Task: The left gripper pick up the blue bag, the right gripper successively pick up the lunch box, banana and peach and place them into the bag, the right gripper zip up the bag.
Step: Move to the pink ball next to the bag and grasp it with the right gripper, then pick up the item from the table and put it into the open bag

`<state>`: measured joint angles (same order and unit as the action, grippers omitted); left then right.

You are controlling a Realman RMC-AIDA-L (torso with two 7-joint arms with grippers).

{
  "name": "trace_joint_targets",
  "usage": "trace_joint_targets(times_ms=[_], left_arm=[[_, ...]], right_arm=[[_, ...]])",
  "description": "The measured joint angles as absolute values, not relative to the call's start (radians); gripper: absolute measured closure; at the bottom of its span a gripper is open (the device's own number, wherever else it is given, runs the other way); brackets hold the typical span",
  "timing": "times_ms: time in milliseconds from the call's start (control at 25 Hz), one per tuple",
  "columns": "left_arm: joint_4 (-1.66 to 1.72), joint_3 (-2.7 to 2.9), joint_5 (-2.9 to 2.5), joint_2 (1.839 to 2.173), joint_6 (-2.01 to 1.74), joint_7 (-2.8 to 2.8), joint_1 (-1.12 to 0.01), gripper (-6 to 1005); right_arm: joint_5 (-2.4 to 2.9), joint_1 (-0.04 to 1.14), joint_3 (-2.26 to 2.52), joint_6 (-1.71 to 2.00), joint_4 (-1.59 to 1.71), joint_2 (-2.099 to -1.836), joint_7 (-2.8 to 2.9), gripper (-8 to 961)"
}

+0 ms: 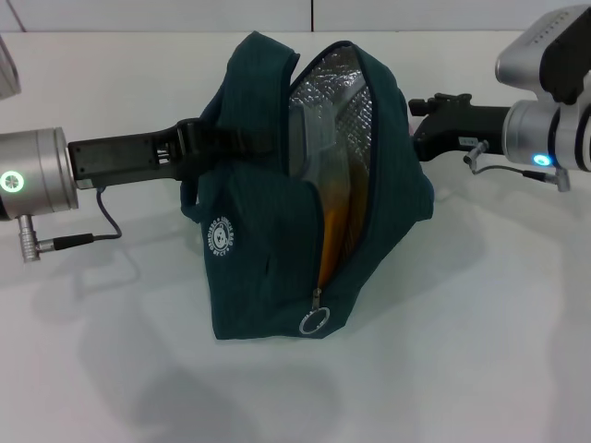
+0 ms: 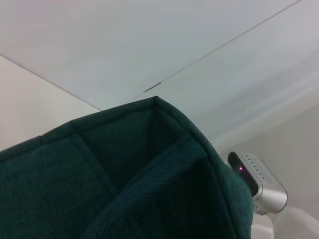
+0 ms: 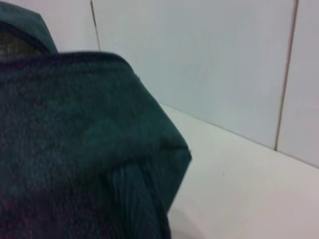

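The blue bag (image 1: 268, 268) stands on the white table in the head view, its top zipper open and the silver lining showing. The clear lunch box (image 1: 309, 138) sits upright inside it. The yellow-orange banana (image 1: 334, 221) shows below it in the opening. The peach is not in view. My left gripper (image 1: 205, 140) is shut on the bag's handle at the bag's left side. My right gripper (image 1: 420, 129) is against the bag's right side, its tip hidden behind the fabric. The metal ring pull (image 1: 314, 323) hangs at the zipper's low front end.
The bag's teal fabric covers the lower part of the left wrist view (image 2: 124, 179) and the left part of the right wrist view (image 3: 75, 149). A grey robot part (image 2: 256, 181) shows beyond the bag. The white table (image 1: 480, 351) lies around the bag, with a white wall behind.
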<state>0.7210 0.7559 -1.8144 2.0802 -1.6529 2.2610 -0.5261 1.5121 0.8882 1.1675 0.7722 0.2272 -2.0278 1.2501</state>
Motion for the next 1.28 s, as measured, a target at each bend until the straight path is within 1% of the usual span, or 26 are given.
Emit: trace_joint_targets(times_ms=[280,680,1120,1240,1280], left_arm=[[0.719,0.756,-1.814,2.080,-1.652,2.261,-0.534,962],[0.719,0.755,-1.814,2.080,-1.650,2.261,-0.538,963],[0.719,0.752,-1.813,2.080,-1.651,2.261,-0.538,963],[0.719,0.752,-1.813,2.078,-1.651,2.261,-0.536,963],[0.719,0.752,-1.813,2.076,-1.651,2.261,-0.535,963]], right_arm=[[1.513,0.923,1.167,0.766,0.187,-2.028,1.239,119],[1.512,0.929,1.167,0.739,0.173,-2.028,1.241,126],[1.513,0.934,1.167,0.736,0.178,-2.028,1.239,297],[1.513,0.927,1.167,0.736,0.190,-2.028,1.238,517],[1.513,0.927,1.167,0.736,0.193,-2.028,1.238,544]])
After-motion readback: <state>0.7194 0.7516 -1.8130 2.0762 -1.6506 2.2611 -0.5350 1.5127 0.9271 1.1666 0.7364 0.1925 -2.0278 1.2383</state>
